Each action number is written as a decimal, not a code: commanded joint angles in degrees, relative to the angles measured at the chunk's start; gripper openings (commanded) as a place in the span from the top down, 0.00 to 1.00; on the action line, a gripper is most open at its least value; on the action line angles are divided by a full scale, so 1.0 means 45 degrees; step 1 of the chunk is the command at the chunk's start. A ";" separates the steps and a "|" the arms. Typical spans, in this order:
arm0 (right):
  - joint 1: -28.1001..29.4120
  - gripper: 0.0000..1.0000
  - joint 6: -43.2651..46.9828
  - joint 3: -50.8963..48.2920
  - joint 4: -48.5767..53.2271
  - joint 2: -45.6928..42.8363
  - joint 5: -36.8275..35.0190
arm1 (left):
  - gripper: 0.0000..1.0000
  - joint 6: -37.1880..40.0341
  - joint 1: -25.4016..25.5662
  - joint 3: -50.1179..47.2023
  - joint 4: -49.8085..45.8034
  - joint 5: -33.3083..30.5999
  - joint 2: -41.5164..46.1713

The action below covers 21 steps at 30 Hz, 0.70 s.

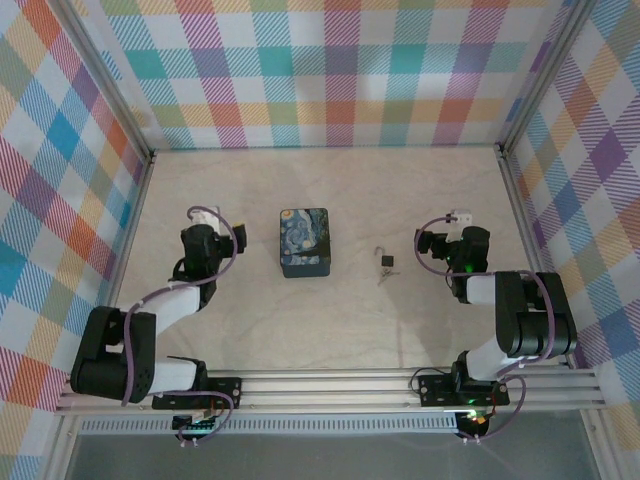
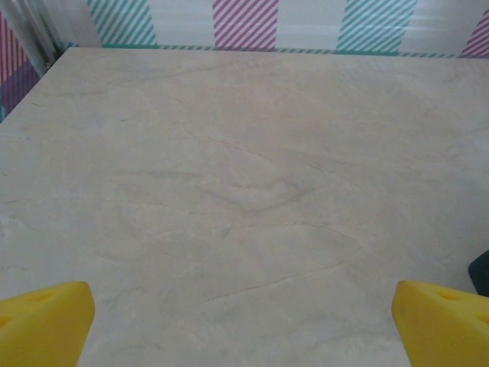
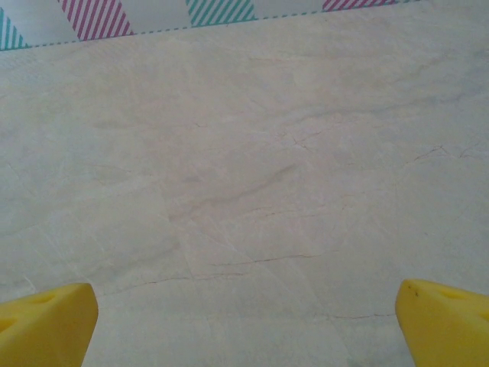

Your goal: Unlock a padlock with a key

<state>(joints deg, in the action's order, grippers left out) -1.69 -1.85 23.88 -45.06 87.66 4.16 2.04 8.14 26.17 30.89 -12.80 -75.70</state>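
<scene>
I am at the very end. Nothing is held now, and the lock is open as far as I can see.

The padlock (image 1: 386, 260) lies on the counter (image 1: 330, 330), between the tin (image 1: 304, 241) and my right arm. It is nearer to the right arm. The key (image 1: 381, 276) looks like a tiny silver bit just on the near side of the padlock. They are so small from above that I cannot tell if they touch.

My left pincer (image 2: 243, 317) is spread wide and has nothing in it. Its yellow fingers (image 2: 46, 325) sit at the two bottom corners of its view, with bare counter between them. My right pincer (image 3: 244, 317) is spread wide too, and has nothing in it. It also looks down at bare counter.

I think the next move is to let the left arm settle back to rest, and leave the padlock and key alone. The key is thin and lies flat. The padlock needs no more holding.

The tin is blue and yellow with a swirly picture on top. It looks shut, so I cannot tell what is in it. It stands well apart from the padlock, just beside my left arm.
</scene>
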 commanded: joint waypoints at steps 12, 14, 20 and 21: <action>0.0041 0.00 0.0116 -0.0133 -0.0710 0.0071 0.0266 | 0.00 0.0011 -0.0665 -0.0448 0.3383 0.1099 -0.3096; 0.0032 0.00 0.0111 -0.0134 -0.0710 0.0071 0.0266 | 0.00 0.0001 -0.0676 -0.0494 0.3496 0.1066 -0.3109; 0.0034 0.00 0.0109 -0.0159 -0.0718 0.0072 0.0266 | 0.00 -0.0014 -0.0701 -0.0484 0.3445 0.1163 -0.3085; 0.0028 0.00 0.0117 -0.0151 -0.0729 0.0067 0.0266 | 0.00 -0.0024 -0.0704 -0.0484 0.3432 0.1181 -0.3082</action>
<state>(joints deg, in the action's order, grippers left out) -1.69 -1.85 23.66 -46.30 87.66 4.19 2.42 5.69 24.03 43.92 -8.40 -89.84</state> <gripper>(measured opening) 0.997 0.998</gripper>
